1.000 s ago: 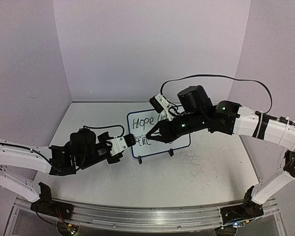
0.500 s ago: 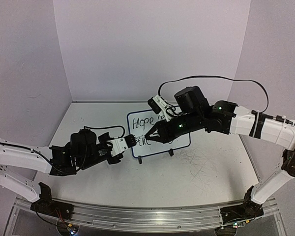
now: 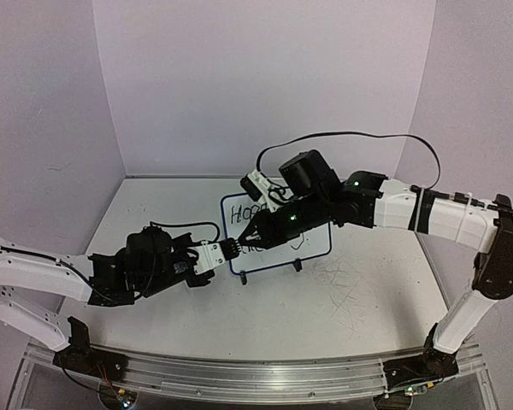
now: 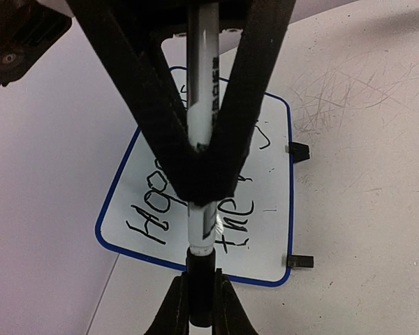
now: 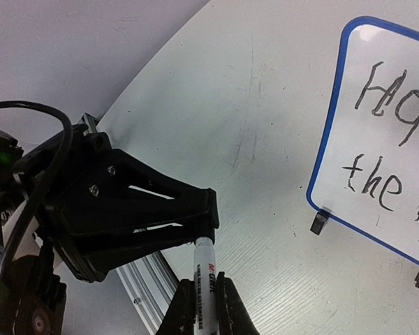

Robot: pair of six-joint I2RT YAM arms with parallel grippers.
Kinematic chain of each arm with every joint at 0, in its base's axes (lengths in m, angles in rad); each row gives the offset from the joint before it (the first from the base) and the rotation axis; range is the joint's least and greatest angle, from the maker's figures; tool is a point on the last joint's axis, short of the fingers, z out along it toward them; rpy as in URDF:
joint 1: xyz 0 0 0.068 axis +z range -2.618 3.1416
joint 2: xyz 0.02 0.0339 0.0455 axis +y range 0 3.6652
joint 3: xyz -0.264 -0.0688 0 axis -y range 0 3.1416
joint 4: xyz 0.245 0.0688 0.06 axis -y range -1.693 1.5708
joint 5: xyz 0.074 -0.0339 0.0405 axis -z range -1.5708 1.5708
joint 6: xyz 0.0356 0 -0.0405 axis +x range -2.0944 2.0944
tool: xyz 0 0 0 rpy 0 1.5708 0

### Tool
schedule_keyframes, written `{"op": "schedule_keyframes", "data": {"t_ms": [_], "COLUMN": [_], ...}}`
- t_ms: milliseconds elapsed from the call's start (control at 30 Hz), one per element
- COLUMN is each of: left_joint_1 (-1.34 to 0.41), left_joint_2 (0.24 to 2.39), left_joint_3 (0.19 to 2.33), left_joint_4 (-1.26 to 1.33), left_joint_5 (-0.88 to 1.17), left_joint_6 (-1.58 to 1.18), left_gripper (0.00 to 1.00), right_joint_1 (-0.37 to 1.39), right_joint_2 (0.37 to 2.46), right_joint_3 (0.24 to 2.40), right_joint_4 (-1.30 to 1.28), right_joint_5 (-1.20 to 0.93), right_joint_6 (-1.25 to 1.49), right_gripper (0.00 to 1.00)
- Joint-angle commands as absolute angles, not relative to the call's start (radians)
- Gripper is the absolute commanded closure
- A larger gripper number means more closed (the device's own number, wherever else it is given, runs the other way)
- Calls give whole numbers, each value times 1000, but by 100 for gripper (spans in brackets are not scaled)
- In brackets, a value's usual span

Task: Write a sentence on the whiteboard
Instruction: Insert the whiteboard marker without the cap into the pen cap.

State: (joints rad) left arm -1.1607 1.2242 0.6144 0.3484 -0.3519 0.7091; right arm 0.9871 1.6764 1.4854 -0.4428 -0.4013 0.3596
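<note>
Midway across the worktop [image 3: 368, 290], the whiteboard [image 3: 312, 246] stands on small black feet, handwriting on it. Over its left side one marker [image 4: 200, 227] is gripped twice — the left end effector [image 4: 200, 307] pinches its black end, the right end effector [image 5: 204, 310] its white barrel.

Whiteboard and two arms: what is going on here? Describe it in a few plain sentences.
Both arms hold one marker between them, beside the whiteboard's near-left corner. The left gripper's jaws are shut on its black end. The right gripper's jaws are shut on the white barrel. The board already carries two lines of handwriting, and nothing is writing on it at this moment.
</note>
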Motion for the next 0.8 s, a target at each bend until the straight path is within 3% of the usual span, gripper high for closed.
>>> {"op": "schedule_keyframes", "data": {"t_ms": [0,433,700,767], "left_joint_1": [-1180,-1225,-1225,-1225], "left_joint_2": [1213,1234,1181,1166], "left_joint_3": [687,752,686,660], "left_joint_4": [406,394,393,393], "left_joint_5": [-330,-336,-392,-429], "left_joint_6": [715,731,669,643], "left_gripper": [100,100,100,100], "right_joint_1": [997,1040,1045,1045], "right_joint_2": [1739,1891,1862,1828], "right_joint_3": [1576,1722,1711,1693], "right_joint_4": [-494,-547,-533,-527], "right_joint_5": [-429,-460,-417,-359], "right_joint_6": [381,393,376,367], "right_gripper": [100,100,100,96]}}
